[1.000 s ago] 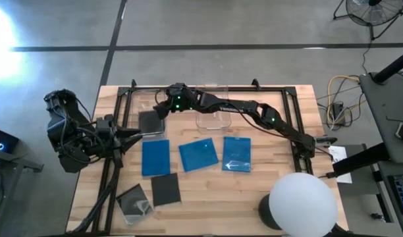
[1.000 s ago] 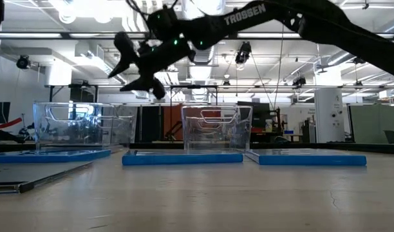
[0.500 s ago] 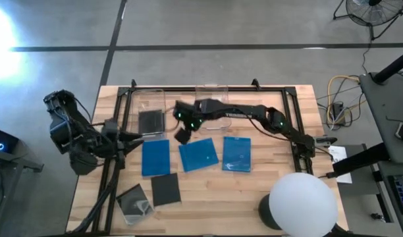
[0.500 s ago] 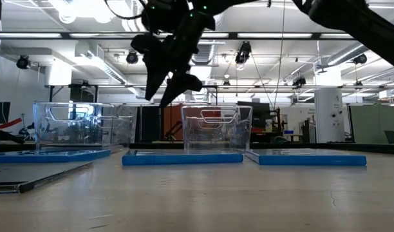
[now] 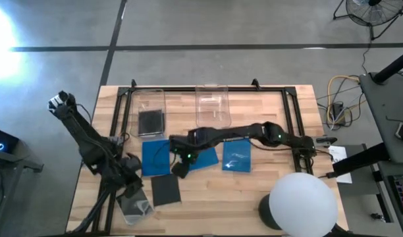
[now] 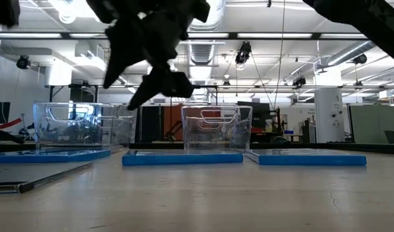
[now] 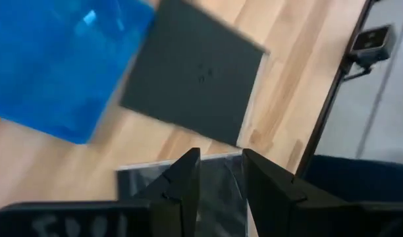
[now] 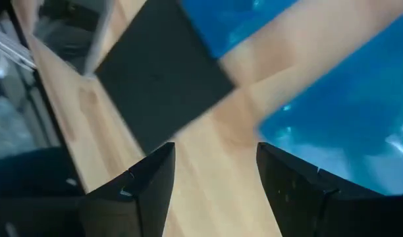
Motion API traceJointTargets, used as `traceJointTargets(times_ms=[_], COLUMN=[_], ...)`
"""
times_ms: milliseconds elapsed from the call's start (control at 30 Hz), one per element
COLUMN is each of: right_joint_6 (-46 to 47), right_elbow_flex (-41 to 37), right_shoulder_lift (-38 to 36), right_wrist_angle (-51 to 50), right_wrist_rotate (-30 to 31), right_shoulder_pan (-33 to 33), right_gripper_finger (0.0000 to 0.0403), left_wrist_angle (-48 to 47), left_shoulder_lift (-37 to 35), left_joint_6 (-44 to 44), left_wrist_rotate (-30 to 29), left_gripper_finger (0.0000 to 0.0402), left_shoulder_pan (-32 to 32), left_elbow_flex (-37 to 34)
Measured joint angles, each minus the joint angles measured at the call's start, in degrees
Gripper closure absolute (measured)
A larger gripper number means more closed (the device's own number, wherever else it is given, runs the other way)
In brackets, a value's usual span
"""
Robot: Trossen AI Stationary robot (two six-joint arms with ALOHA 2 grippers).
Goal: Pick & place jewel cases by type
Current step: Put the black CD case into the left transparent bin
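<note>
Both arms are converging on the same corner of the table (image 5: 267,191), around the dark grey case (image 5: 166,189), taken here as the landmark. The right gripper (image 5: 180,166) is hovering just beyond the case's far edge, between the left-hand blue case (image 5: 155,157) and the middle blue case (image 5: 203,158), fingers (image 8: 141,191) spread apart with nothing between them. The left gripper (image 5: 131,176) is hanging just beside the case on its left, over the clear-fronted dark case (image 5: 134,201); its fingers (image 7: 182,187) are standing slightly apart, a narrow gap only, gripping nothing. A third blue case (image 5: 236,154) is lying farther off past the right arm, and one dark case (image 5: 151,122) is already sitting inside the left clear bin (image 5: 149,99), well beyond the landmark; the neighbouring bin (image 5: 212,105) is looking empty of cases. Risks, as judged: the two grippers are working close together, so a descent by either one is risking an arm-to-arm knock. The cases are thin and lying flat on wood, so fingers are likely to skid over an edge and shove the case instead of lifting it. The right gripper, sitting between blue and dark cases, is also risking pinching or nudging the wrong type.
</note>
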Motion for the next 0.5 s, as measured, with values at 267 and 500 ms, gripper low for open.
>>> traceJointTargets(times_ms=[267, 500], right_joint_6=[14.4, 19.1], right_elbow_flex=[-0.2, -0.3], right_shoulder_lift=[5.4, 8.6], right_wrist_angle=[7.3, 9.1], right_wrist_rotate=[-1.4, -1.8], right_shoulder_pan=[2.4, 3.5], right_gripper_finger=[0.0195, 0.0195], left_wrist_angle=[21.7, 22.4], left_shoulder_lift=[3.4, 7.0], left_joint_6=[-8.1, -8.2], left_wrist_rotate=[0.9, 1.0], left_gripper_finger=[0.0307, 0.0307], left_shoulder_pan=[0.0, 0.0], left_elbow_flex=[-12.5, -14.3])
